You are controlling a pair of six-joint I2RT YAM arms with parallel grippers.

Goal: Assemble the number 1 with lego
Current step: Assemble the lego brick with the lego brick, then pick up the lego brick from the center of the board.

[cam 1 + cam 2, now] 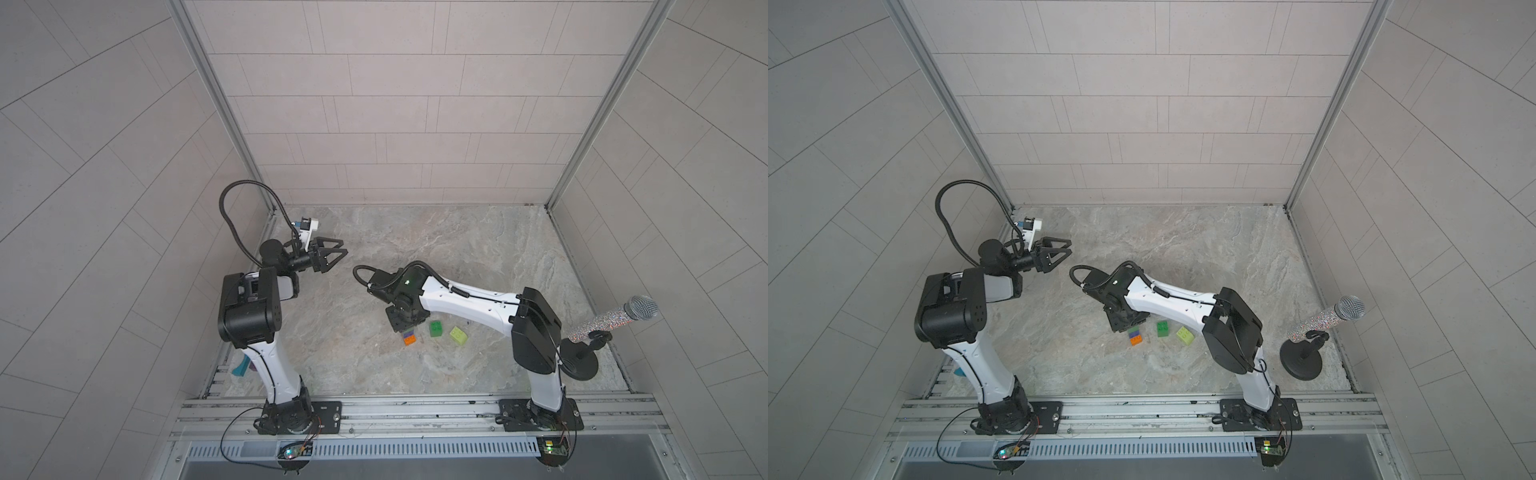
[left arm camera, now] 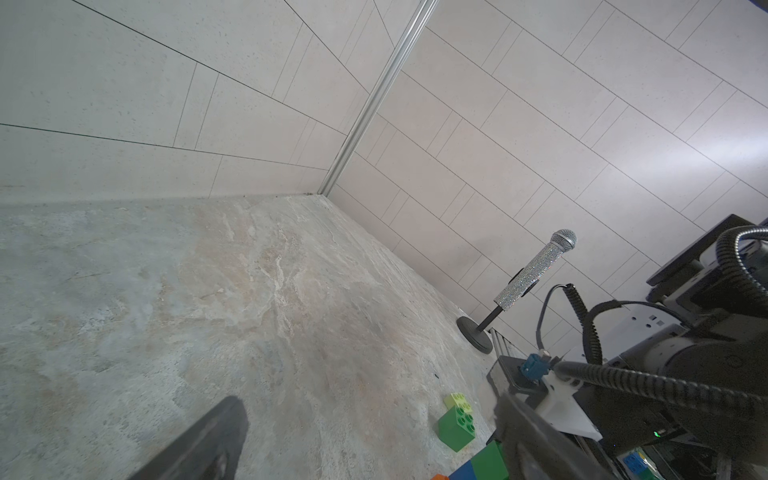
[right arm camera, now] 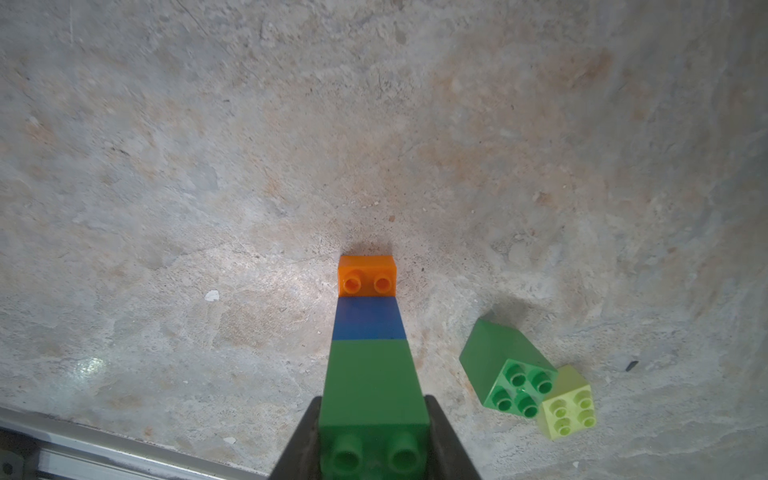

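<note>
Pale tiled walls (image 1: 395,104) enclose a mottled stone floor (image 1: 457,249).

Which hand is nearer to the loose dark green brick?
Right. The right hand, shut on the brick bar, is close beside the loose green brick; the left hand is open and far from it.

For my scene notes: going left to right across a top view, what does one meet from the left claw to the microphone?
left claw → joined bricks → green brick → lime brick → microphone
</note>
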